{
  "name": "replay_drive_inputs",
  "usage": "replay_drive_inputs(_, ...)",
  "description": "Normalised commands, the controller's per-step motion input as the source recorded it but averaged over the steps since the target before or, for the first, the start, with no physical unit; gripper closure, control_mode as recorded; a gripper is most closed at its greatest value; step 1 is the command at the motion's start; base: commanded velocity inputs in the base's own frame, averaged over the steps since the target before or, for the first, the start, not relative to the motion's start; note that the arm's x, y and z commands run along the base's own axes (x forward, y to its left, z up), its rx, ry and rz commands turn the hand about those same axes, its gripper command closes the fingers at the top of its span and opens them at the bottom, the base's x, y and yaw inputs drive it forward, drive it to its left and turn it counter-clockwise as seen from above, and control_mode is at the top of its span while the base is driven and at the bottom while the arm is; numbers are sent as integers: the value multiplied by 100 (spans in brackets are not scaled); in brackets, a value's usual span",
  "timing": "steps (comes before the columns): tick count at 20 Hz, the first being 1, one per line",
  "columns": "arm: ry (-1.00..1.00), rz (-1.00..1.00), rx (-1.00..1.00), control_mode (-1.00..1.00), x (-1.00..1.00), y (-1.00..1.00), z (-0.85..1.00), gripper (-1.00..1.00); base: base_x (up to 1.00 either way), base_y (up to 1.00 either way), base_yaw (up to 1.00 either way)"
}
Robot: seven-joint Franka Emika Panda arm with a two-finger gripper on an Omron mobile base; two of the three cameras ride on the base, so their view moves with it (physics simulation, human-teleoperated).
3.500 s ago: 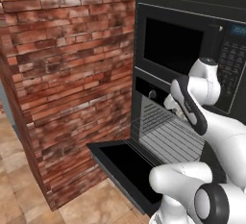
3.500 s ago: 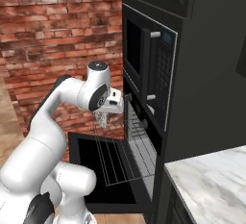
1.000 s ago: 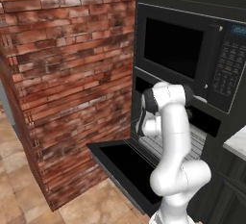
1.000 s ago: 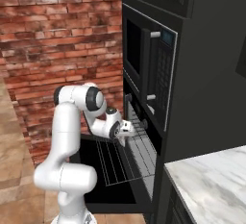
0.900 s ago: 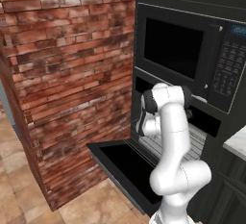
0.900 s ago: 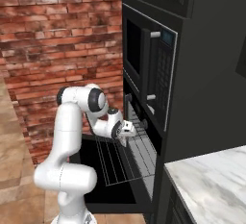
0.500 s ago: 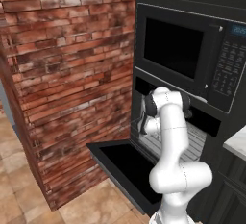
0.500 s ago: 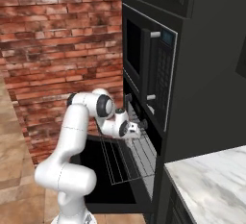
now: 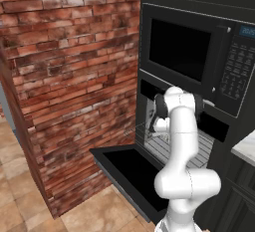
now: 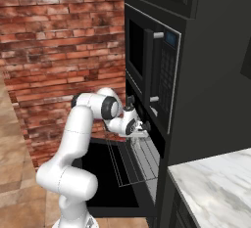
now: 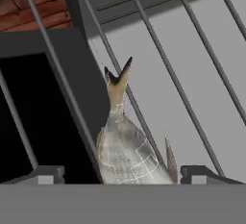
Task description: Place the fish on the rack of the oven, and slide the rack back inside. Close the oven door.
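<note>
Oven door (image 9: 130, 170) down flat at left; fish (image 11: 126, 146) (mottled grey-brown, forked tail pointing away) lies on the rack (image 11: 192, 74) bars near its front-left edge. Gripper (image 11: 122, 177) spread wide — fingertips apart either side of fish, not pinching; bare bars to the right.

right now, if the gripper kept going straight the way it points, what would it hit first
Most likely the fish, which sits right between the fingertips of the open gripper. Just past it are the rack bars; depth is hard to judge.
</note>
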Motion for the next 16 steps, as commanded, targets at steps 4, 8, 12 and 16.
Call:
replay_drive_inputs(4, -31, 0, 0, -100, -55, 11, 77, -100, 0, 0, 0)
replay_drive_inputs(8, -26, 0, 0, -100, -71, 42, 69, -100, 0, 0, 0)
replay_drive_inputs(12, -16, 0, 0, -100, -81, 75, 50, -100, 0, 0, 0)
replay_drive_inputs(16, -11, 0, -1, -100, -72, 92, 50, -100, 0, 0, 0)
